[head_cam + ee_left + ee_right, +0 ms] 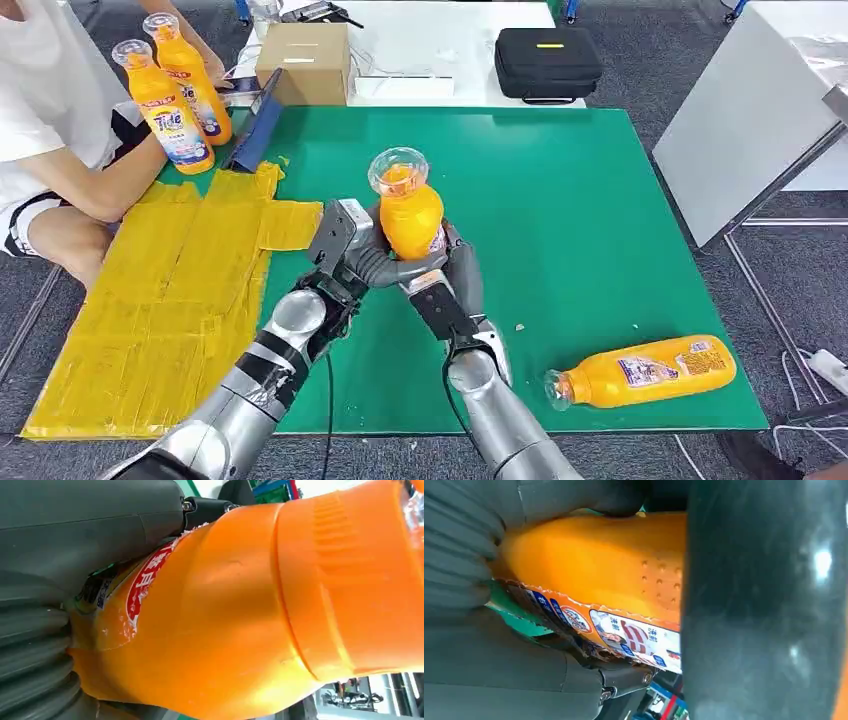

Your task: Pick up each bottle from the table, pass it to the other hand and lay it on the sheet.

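While both arms meet over the middle of the green tabletop (600,200), I find the handover in progress: an upright orange bottle (410,215) sits between the left robot hand (350,255) and the right robot hand (445,275), clear cap up. From the head view both hands have fingers wrapped on the bottle's lower body, and each wrist view shows grey fingers pressed against the orange wall and its label. I judge both hands to be gripping it; which one carries the weight I cannot tell.

A second bottle (645,372) lies on its side near the tabletop's front right corner. The yellow sheet (170,300) lies on the left side, so the left hand must end up as carrier. Beside a person at the far left stand two more bottles (175,90).

To do this step well, I would confirm the left grip is firm around the body before loosening the right, release slowly, and keep the bottle upright until the right hand is clear.
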Available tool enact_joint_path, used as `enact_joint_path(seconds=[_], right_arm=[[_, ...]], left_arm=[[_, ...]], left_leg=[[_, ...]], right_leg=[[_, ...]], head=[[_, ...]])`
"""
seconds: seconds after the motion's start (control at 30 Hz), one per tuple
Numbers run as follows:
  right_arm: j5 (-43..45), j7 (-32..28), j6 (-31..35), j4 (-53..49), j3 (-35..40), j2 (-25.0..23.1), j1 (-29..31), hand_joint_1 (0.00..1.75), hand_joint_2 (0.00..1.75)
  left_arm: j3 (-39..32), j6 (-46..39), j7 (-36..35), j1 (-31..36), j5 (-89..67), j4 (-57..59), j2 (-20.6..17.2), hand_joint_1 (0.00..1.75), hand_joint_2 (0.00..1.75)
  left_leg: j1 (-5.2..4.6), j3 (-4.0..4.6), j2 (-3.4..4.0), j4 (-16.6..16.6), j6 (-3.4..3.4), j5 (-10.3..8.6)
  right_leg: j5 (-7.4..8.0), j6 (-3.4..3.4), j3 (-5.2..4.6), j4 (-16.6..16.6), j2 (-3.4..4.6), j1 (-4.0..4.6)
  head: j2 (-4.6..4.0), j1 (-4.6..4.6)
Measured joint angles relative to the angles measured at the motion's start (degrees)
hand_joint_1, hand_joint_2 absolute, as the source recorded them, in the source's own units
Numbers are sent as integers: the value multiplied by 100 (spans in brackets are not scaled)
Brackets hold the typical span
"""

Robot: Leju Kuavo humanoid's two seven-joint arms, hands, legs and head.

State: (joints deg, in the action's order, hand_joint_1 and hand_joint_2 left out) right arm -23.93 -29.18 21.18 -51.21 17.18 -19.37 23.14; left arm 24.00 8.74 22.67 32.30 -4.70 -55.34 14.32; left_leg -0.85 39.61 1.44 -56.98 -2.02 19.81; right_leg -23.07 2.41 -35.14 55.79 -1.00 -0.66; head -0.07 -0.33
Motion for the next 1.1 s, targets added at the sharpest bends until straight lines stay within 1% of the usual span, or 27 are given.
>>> enact_joint_path(seconds=[0.23, 0.27, 0.3, 0.33, 1.1], right_arm=[[9, -2, -7, 127, 13, 0, 62, 175, 175], [9, -2, -7, 138, 17, 0, 71, 175, 175], [9, 0, -7, 149, 22, 0, 77, 175, 175], [9, 0, -7, 162, 24, 0, 83, 175, 175], [-2, 2, -11, 315, 70, -15, 164, 175, 175]], left_arm=[[9, -18, 0, -7, 31, 15, 0, 0, 175], [9, -18, 0, -7, 31, 15, 0, 3, 175], [11, -20, 0, -8, 33, 15, 0, 145, 175], [11, -20, 0, -8, 35, 15, -2, 175, 175], [5, -146, 33, -13, 109, 39, -4, 175, 175]], left_leg=[[0, 0, -1, 0, 0, 0], [0, 0, -1, 0, 0, 0], [0, 0, -1, 0, 0, 0], [0, 0, -1, 0, 0, 0], [0, 0, -1, 0, 0, 0]], right_leg=[[0, 0, 0, 0, 0, -1], [0, 0, 0, 0, 0, 0], [0, 0, 0, 0, 0, 0], [0, 0, 0, 0, 0, 0], [0, 0, 0, 0, 0, 0]], head=[[0, -2], [0, -2], [0, -2], [0, -2], [2, 0]])
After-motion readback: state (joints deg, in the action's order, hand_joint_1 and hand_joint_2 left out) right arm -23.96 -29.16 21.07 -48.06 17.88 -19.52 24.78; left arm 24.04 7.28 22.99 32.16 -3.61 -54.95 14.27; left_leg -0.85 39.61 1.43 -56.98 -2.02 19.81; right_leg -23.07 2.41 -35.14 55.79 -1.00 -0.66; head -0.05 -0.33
